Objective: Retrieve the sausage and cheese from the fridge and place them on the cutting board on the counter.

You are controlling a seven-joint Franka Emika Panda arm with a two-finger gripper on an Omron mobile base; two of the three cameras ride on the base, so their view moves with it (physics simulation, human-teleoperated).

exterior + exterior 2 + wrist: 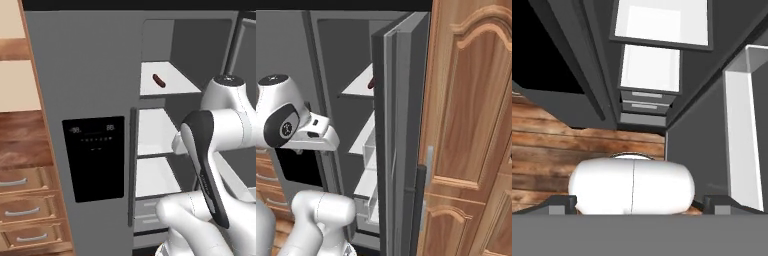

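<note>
The hand [634, 205] hangs wide and empty before the open tall grey fridge [95, 90], whose upper white shelf carries the short dark red-brown sausage [159, 80].

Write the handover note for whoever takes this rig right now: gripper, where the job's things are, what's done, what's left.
Gripper: open, holding nothing, pointing down at the wooden floor before the fridge.
Tall grey side-by-side fridge: right door swung open, white shelves exposed.
Short dark red-brown sausage: lying on the upper white shelf, untouched.
Cheese and cutting board: not located from here.
Done: fridge opened.
Left: pick the sausage, find the cheese, carry both to the board.
</note>
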